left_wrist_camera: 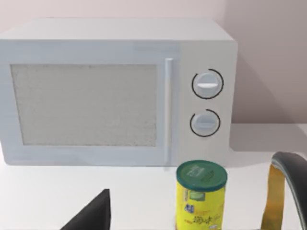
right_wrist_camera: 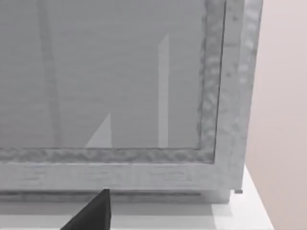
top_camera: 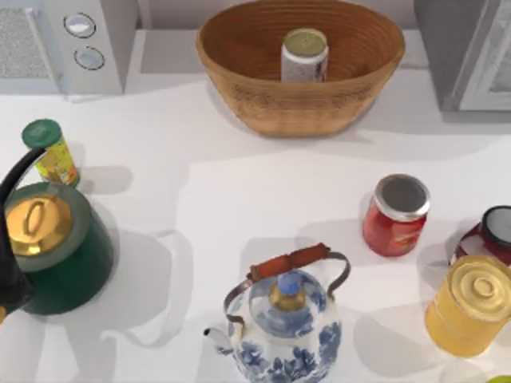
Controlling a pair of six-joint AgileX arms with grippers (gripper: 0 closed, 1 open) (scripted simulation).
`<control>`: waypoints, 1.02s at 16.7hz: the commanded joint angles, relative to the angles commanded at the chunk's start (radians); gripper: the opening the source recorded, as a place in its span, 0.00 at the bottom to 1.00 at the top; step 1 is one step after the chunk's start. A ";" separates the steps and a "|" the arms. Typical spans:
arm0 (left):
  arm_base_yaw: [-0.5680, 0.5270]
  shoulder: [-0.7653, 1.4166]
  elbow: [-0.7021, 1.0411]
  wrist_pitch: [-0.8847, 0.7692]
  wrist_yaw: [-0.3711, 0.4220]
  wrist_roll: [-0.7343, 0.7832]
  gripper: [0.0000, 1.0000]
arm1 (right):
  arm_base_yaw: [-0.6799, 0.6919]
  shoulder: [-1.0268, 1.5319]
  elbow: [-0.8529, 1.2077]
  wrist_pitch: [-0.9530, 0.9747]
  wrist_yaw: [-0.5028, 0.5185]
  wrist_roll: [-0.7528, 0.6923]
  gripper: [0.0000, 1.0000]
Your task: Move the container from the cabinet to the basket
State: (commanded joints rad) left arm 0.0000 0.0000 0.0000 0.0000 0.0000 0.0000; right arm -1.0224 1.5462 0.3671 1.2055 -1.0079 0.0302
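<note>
My table (top_camera: 239, 199) looks smooth and matt white. The basket (top_camera: 271, 104) is woven wicker, tan, ribbed in coiled rings — rough to the eye. Inside it the container (top_camera: 304, 56) has a speckled, stone-like body and a dull gold-green lid. The red jar (top_camera: 395, 215) looks glossy, with a silvery metal lid. The yellow canister (top_camera: 469, 306) shines like lacquered tin. The teapot (top_camera: 283, 327) is glossy glazed ceramic, blue on white, its handle part wood-coloured. The green kettle (top_camera: 56, 247) is shiny enamel with a brassy lid. The cabinet (right_wrist_camera: 144, 96) has a smooth grey panel in a mottled, pale frame — the microwave (left_wrist_camera: 115, 91) is matt, its window grainy.
</note>
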 joint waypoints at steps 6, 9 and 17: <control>0.000 0.000 0.000 0.000 0.000 0.000 1.00 | 0.001 0.002 -0.003 0.000 -0.001 0.000 1.00; 0.000 0.000 0.000 0.000 0.000 0.000 1.00 | -0.008 0.003 0.060 -0.061 -0.006 0.001 1.00; 0.000 0.000 0.000 0.000 0.000 0.000 1.00 | -0.040 -0.034 0.584 -0.649 -0.041 0.005 1.00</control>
State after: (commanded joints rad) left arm 0.0000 0.0000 0.0000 0.0000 0.0000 0.0000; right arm -1.0626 1.5123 0.9512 0.5561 -1.0491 0.0351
